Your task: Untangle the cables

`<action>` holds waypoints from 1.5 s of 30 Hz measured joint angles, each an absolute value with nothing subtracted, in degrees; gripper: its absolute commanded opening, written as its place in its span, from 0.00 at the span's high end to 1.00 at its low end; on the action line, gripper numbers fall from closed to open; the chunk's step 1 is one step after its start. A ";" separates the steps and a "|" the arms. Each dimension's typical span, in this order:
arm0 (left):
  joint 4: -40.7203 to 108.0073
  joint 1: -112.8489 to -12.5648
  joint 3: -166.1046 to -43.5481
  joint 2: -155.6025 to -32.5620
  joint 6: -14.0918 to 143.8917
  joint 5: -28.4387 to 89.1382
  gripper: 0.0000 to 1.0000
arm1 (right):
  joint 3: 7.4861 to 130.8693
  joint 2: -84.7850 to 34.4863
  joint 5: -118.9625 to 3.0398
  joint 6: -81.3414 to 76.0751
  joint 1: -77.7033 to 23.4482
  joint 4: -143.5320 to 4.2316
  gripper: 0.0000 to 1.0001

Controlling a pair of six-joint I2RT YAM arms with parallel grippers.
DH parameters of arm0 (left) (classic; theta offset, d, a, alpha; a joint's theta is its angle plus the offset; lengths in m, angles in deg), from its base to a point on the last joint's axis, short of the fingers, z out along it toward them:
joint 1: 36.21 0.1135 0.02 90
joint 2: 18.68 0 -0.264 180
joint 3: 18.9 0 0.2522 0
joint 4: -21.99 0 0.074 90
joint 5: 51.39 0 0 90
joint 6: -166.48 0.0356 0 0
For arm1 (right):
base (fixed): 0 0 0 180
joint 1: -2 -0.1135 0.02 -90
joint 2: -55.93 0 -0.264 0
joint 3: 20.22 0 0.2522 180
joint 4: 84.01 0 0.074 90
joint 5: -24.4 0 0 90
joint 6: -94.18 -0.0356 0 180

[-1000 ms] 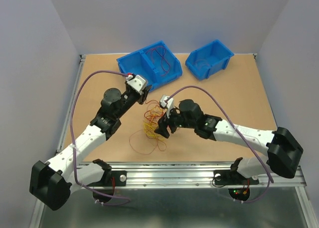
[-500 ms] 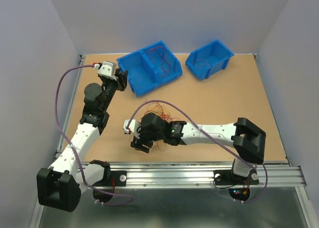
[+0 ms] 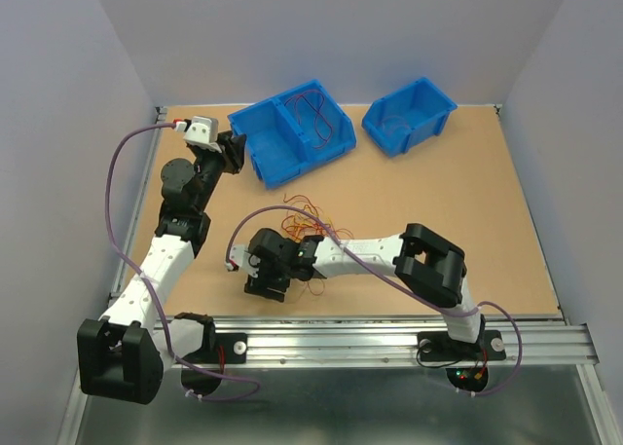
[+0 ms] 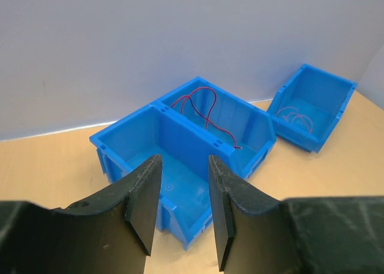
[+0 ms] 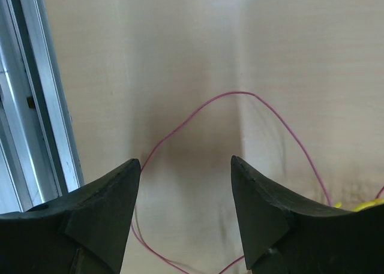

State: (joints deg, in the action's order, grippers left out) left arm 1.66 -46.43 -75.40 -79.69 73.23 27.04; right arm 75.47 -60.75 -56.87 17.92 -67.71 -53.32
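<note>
The cables [image 3: 304, 214] lie as a loose red, yellow and orange tangle near the table's middle, partly hidden under my right arm. My right gripper [image 3: 265, 287] hangs low over the tangle's near-left side, jaws open. In the right wrist view a red cable loop [image 5: 240, 94] lies on the table around the gap of the right gripper [image 5: 185, 161], with nothing between the tips. My left gripper [image 3: 234, 153] is raised beside the blue double bin [image 3: 261, 141]. It [image 4: 184, 166] is open and empty, facing the bin's near compartment.
A red cable [image 4: 201, 106] lies in the double bin's far compartment. A smaller blue bin [image 3: 435, 104] at the back right holds another red cable [image 4: 297, 115]. The metal rail [image 5: 36, 106] along the front edge is just in front of my right gripper.
My left arm has swung away from the tangle to the double bin's left side. My right arm has folded, carrying its gripper left and toward the front rail, its jaws slightly narrower.
</note>
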 measured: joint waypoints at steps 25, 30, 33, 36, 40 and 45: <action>0.79 -46.21 -75.40 -79.69 73.15 25.68 0.53 | 75.56 -60.99 -56.94 17.96 -71.60 -48.86 0.62; 0.79 -46.21 -75.40 -79.69 73.17 25.42 0.53 | 75.54 -60.99 -58.47 18.18 -72.00 -48.29 0.77; 0.79 -46.21 -75.40 -79.69 73.19 25.33 0.53 | 75.06 -60.75 -58.97 18.46 -71.98 -48.29 0.96; 0.77 -46.21 -75.40 -79.69 73.19 25.31 0.53 | 72.04 -58.00 -59.03 19.67 -71.98 -48.77 0.99; 0.70 -46.21 -75.40 -79.69 73.30 25.07 0.53 | 64.22 -47.53 -56.37 20.93 -71.91 -52.05 0.99; 0.33 -46.21 -75.40 -79.69 73.69 22.82 0.53 | 57.55 -27.33 -54.44 20.28 -71.98 -61.84 0.99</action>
